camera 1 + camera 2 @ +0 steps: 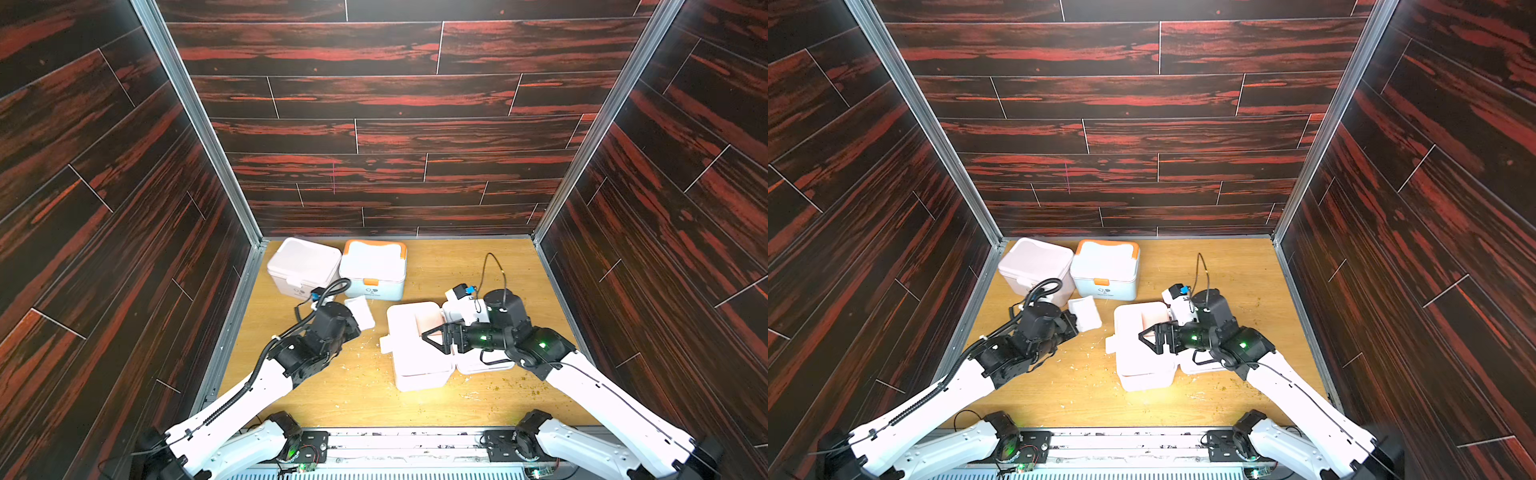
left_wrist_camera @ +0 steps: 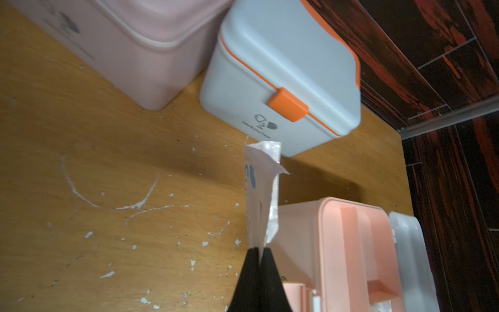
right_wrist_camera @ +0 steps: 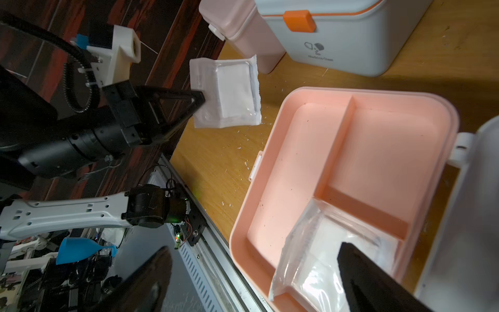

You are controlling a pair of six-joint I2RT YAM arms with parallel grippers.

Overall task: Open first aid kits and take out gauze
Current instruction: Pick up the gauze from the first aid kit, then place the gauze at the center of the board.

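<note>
Beside the open kit (image 3: 297, 175), left tool (image 2: 260, 250) pinches a gauze packet (image 2: 262, 194); right tool (image 1: 430, 336) spread

Top views: high at front, looking down on whole desk (image 1: 457, 270). Wrist cams close in; both share open pink kit (image 3: 378, 151).

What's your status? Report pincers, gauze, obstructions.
Left pincer shut on gauze packet, clear of open kit. Right pincer open over second packet inside kit. Rear pink kit, orange-trim kit closed; nothing blocking.
</note>
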